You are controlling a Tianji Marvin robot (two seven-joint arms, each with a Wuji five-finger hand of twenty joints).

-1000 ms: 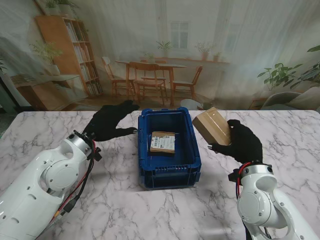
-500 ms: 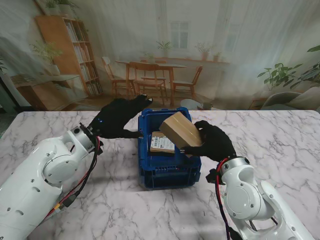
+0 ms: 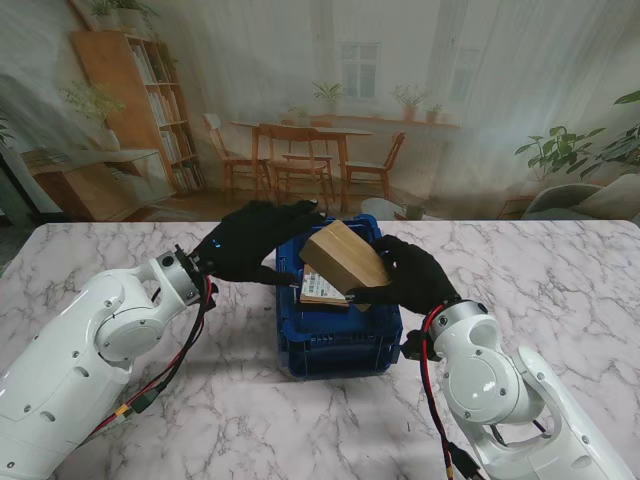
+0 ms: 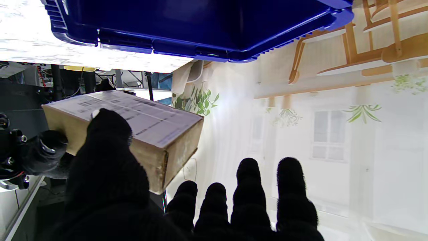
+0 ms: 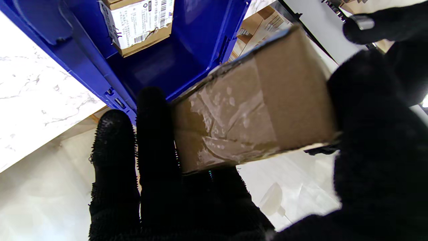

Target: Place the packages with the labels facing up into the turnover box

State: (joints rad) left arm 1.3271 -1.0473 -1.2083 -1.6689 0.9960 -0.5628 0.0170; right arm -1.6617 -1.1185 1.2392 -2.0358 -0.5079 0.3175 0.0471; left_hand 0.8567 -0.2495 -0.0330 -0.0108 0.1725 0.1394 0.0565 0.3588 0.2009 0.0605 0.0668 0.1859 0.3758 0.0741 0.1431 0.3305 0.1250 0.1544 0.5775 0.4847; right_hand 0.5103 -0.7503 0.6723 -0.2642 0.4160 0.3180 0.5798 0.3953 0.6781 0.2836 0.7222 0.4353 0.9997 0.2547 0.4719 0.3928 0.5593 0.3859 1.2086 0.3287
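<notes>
The right robot hand [image 3: 412, 278] is closed around a brown cardboard box [image 3: 343, 257], which is held tilted above the blue crate [image 3: 338, 345], over its far half. In the right wrist view the box [image 5: 254, 100] is pinched between the thumb on one side and the fingers [image 5: 157, 134] on the other, with a taped, unlabelled face turned toward the palm. The left robot hand [image 3: 255, 240] is spread out, holds nothing, and is raised beside the far left corner of the crate, very near the box. In the left wrist view its thumb [image 4: 108, 157] is seen in front of the box [image 4: 133, 127], but whether it touches cannot be told. In that same view a printed label is seen on a broad face of the box, and this face seems to be turned toward the table.

A second package [image 3: 326, 287], with its label up, is already lying inside the crate on the floor.

The main risk is judged to be the label: if the box is released as it is now, the label may end face down, so the box must probably be turned first, perhaps with help of the left robot hand. During such a turn the smooth tape could slip between the gloved fingers, and the box could be dropped askew onto the rim or onto the other package. A collision of the two robot hands above the crate is also possible, since they are so near.
</notes>
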